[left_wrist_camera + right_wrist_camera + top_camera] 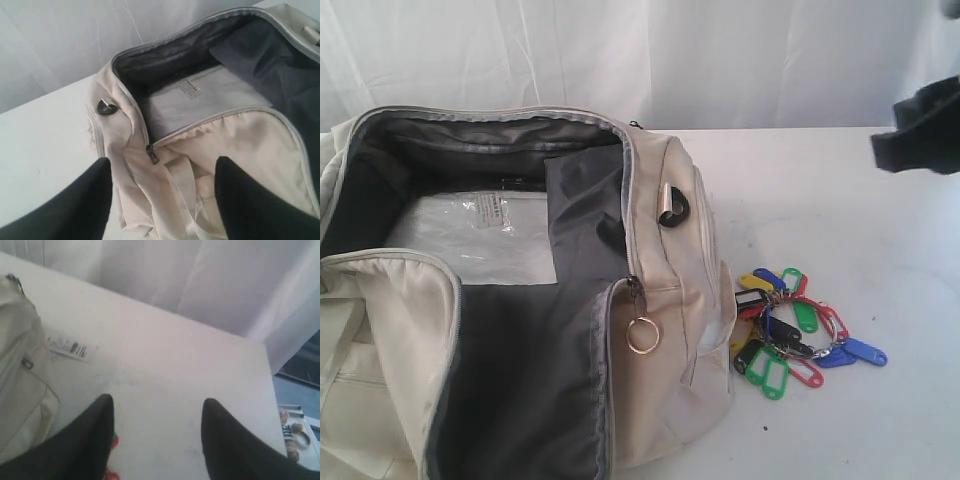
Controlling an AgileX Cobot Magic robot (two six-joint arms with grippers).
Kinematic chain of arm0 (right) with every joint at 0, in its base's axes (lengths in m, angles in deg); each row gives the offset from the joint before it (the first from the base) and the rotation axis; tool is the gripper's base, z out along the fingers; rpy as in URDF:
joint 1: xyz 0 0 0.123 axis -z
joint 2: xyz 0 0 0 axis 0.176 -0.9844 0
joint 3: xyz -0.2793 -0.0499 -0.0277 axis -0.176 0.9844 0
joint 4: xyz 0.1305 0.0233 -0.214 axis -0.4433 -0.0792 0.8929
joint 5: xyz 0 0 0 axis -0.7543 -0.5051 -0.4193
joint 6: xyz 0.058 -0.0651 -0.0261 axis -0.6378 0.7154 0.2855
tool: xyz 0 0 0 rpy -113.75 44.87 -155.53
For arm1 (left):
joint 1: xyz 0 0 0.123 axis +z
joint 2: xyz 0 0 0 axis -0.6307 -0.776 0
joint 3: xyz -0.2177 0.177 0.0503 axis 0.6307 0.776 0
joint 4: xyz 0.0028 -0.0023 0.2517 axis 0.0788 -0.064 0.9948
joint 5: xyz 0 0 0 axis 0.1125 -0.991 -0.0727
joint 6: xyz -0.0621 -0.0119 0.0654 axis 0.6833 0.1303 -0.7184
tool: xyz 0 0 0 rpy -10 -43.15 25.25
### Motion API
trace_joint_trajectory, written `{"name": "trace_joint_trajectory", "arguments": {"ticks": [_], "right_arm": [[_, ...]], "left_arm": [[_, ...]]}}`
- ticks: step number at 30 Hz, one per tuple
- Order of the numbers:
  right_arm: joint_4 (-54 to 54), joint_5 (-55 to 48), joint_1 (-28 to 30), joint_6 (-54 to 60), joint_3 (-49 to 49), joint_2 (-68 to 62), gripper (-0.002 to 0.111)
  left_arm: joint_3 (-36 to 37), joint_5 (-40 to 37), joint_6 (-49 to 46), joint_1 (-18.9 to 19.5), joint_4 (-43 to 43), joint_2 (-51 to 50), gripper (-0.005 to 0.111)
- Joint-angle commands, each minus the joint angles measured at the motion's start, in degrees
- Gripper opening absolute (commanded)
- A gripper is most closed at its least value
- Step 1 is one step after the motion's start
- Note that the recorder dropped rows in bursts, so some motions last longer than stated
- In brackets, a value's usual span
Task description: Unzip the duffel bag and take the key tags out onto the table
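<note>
Key tags (800, 335) on table (820, 200) | left hand (163, 162) wide above duffel bag (240, 145) | right hand (158, 400) wide above table

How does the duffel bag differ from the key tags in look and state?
The duffel bag is large, of plain cream fabric; the key tags are small, many-coloured plastic pieces. The duffel bag stands unzipped and open; the key tags lie in a loose heap. Both rest on the table.

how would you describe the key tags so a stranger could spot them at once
Find the open cream bag on the white table. To its right in the exterior view lies a bunch of small plastic tags on metal rings. Unlike the bag's lone zipper ring, they are blue, green, red, yellow and black.
</note>
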Motion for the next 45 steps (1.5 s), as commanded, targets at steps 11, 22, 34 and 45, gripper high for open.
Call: {"name": "trace_joint_trajectory", "arguments": {"ticks": [11, 22, 34, 45], "right_arm": [[-1.87, -2.97, 0.36, -0.27, 15.29, 27.21, 0.031], [-7.99, -3.02, 0.36, -0.05, 21.24, 43.59, 0.000], [-18.93, -1.98, 0.36, 9.04, 26.29, 53.34, 0.000], [-21.57, 0.93, 0.36, 10.60, 27.17, 53.34, 0.000]], "left_arm": [[0.45, -6.19, -5.10, 0.22, 0.12, 7.97, 0.063], [10.28, -4.59, 1.70, 0.22, 0.85, 15.12, 0.063], [12.11, 1.27, 6.18, 0.22, 3.19, 15.26, 0.057], [19.06, 12.95, 9.48, 0.22, 0.20, 15.26, 0.048]]}}
